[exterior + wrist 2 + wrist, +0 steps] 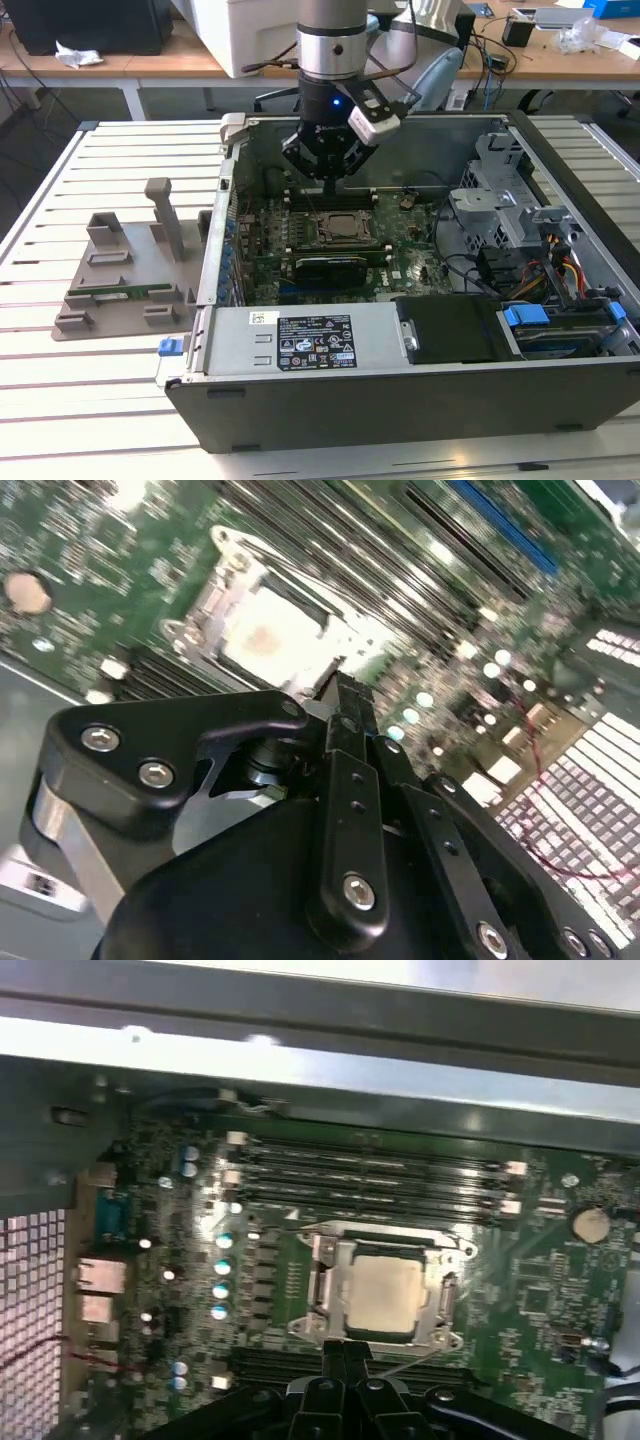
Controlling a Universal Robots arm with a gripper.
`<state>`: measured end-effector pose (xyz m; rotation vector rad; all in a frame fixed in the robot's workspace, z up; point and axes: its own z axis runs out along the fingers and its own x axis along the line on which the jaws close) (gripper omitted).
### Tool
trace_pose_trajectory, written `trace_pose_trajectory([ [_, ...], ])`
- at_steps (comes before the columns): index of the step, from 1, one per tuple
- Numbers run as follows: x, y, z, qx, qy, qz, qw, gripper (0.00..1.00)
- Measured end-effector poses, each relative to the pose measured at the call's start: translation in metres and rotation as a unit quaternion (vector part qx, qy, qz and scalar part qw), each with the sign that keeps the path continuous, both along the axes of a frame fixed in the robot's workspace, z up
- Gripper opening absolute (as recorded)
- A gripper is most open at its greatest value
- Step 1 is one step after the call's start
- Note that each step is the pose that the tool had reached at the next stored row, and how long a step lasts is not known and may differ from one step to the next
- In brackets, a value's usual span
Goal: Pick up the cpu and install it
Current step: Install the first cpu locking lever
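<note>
The cpu point(385, 1295) is a pale silver square lying flat inside the metal socket frame point(440, 1305) on the green motherboard point(400, 262). It also shows in the second wrist view point(265, 640) and in the exterior view point(345, 228). My gripper point(330, 182) hangs inside the open computer case, a little above the board and just beside the socket. Its black fingertips point(345, 1355) are pressed together with nothing between them. In the second wrist view the gripper point(345, 695) points at the socket's edge.
The case walls point(225, 200) ring the board. A black graphics card point(325, 265) lies below the socket, with memory slots point(370, 1175) on the far side. Drive cage and cables point(520, 240) crowd the exterior view's right. A grey fixture point(125, 265) sits outside the case on the slatted table.
</note>
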<state>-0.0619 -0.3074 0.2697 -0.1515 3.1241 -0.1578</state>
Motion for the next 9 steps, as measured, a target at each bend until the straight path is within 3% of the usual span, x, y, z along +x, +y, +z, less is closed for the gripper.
trace_pose_trajectory([
  [2, -0.025, 0.0008, -0.0018, 0.0004, 0.0000, 0.000, 1.0000, 0.11],
  [4, -0.033, 0.0027, -0.0028, 0.0006, -0.0001, 0.000, 1.0000, 0.11],
  [6, -0.042, 0.0105, -0.0038, 0.0005, 0.0000, 0.000, 1.0000, 0.11],
  [9, -0.046, 0.0195, -0.0050, 0.0007, 0.0000, 0.000, 1.0000, 0.11],
])
